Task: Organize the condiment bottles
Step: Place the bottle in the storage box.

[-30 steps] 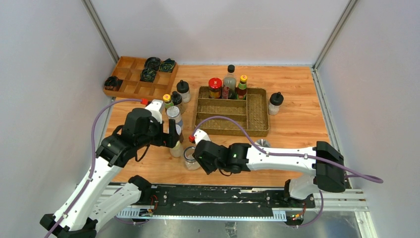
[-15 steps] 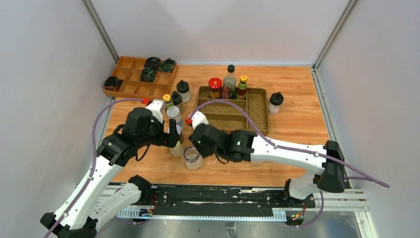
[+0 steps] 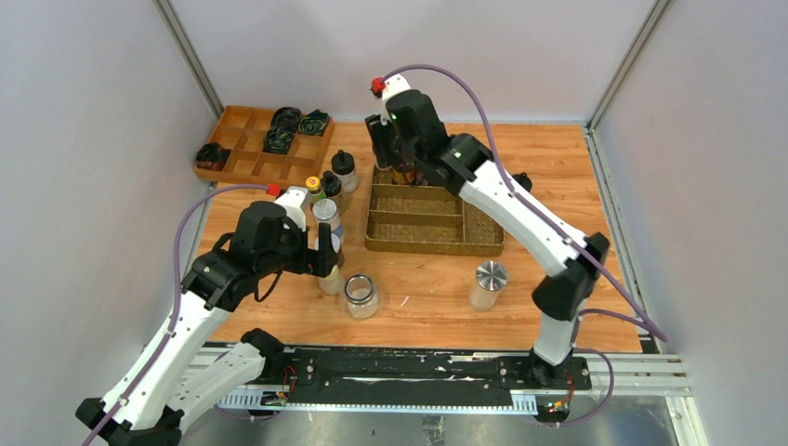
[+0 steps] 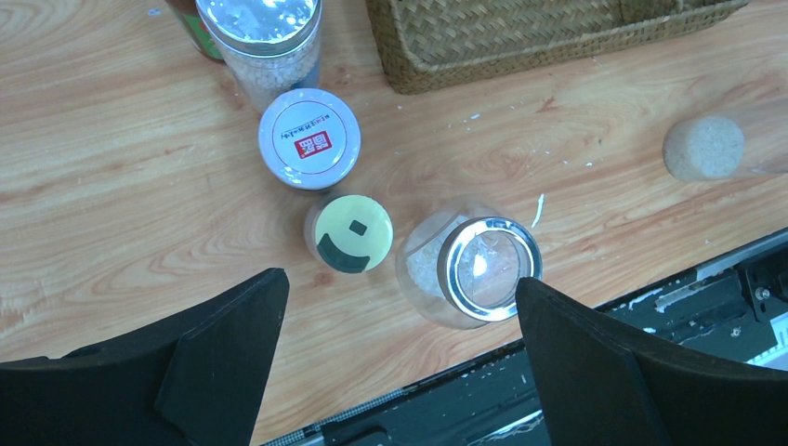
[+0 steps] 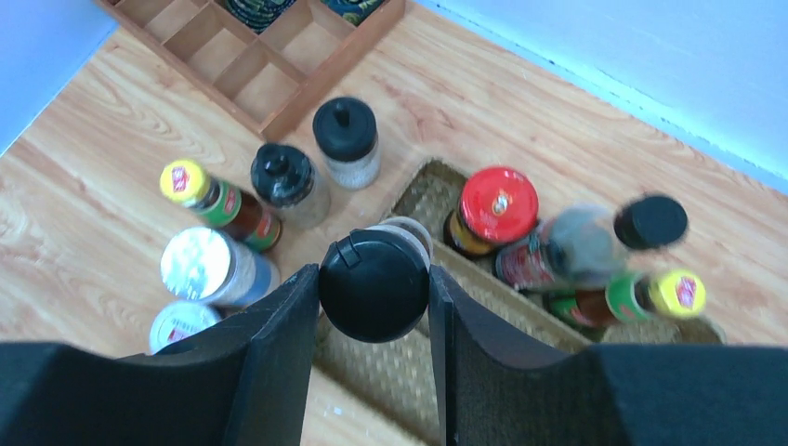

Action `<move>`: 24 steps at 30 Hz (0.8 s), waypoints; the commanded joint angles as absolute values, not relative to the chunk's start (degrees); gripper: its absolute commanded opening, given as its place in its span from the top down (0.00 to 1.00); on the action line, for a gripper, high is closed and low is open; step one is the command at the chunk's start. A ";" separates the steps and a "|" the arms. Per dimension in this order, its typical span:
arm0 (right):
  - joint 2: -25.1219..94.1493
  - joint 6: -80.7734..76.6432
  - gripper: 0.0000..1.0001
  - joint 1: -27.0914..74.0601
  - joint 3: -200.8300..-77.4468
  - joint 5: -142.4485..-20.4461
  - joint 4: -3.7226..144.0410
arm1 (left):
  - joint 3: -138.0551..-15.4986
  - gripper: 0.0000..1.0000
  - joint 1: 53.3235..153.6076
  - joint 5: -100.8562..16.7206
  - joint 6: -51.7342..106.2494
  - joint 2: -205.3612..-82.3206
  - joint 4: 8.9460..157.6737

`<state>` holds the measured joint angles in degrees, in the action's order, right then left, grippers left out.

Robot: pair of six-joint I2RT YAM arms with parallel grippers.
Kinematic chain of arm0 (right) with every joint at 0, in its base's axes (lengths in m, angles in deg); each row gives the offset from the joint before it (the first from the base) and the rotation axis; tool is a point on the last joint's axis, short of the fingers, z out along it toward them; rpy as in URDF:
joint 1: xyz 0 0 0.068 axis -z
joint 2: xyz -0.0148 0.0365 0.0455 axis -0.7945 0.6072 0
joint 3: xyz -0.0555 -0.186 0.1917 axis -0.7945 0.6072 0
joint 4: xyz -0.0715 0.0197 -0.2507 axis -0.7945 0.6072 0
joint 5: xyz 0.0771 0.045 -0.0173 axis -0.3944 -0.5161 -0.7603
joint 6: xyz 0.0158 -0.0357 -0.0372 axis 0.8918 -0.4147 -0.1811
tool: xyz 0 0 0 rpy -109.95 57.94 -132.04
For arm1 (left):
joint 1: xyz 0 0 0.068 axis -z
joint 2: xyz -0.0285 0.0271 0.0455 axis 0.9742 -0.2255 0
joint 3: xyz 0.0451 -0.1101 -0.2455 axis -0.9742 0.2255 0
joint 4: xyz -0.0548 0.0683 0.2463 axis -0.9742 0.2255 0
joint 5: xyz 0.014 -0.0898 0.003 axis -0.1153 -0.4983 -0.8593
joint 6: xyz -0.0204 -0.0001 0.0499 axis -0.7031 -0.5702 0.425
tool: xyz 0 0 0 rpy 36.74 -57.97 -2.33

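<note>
My right gripper point(image 5: 374, 307) is shut on a black-capped bottle point(image 5: 374, 283) and holds it above the back left corner of the woven tray point(image 5: 400, 372). In the top view that gripper point(image 3: 384, 150) hangs over the tray's far end point(image 3: 483, 209). A red-lidded jar point(image 5: 499, 206), a clear black-capped bottle point(image 5: 595, 243) and a yellow-capped bottle point(image 5: 650, 295) stand in the tray's back row. My left gripper point(image 4: 400, 283) is open and empty above a yellow-capped bottle point(image 4: 348, 232) and a clear silver-rimmed jar point(image 4: 483, 271); it also shows in the top view point(image 3: 325, 258).
Left of the tray stand two black-capped shakers point(image 5: 345, 139), a yellow-capped bottle point(image 5: 184, 181), a silver-lidded jar point(image 5: 197, 263) and a white-lidded jar point(image 4: 308, 139). A silver-lidded jar point(image 3: 488, 282) stands in front of the tray. The wooden compartment box point(image 3: 251, 139) is at the back left.
My right arm has swung from the front, beside the clear jar, up to the tray's far left corner. The silver-lidded jar in front is now uncovered. The left arm has not moved.
</note>
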<state>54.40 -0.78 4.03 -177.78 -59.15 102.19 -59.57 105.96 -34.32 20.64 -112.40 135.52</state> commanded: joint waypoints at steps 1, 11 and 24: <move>63.79 -5.03 0.63 7.52 -187.89 -65.82 104.35 | -60.36 0.01 105.62 -35.82 21.09 -111.00 136.57; 76.65 -5.73 0.63 12.57 -197.80 -70.51 102.47 | -59.53 0.01 105.62 -36.44 20.82 -110.47 136.70; 82.56 -5.60 0.63 16.33 -195.43 -76.94 95.41 | -59.58 0.00 105.62 -36.45 21.39 -111.50 136.72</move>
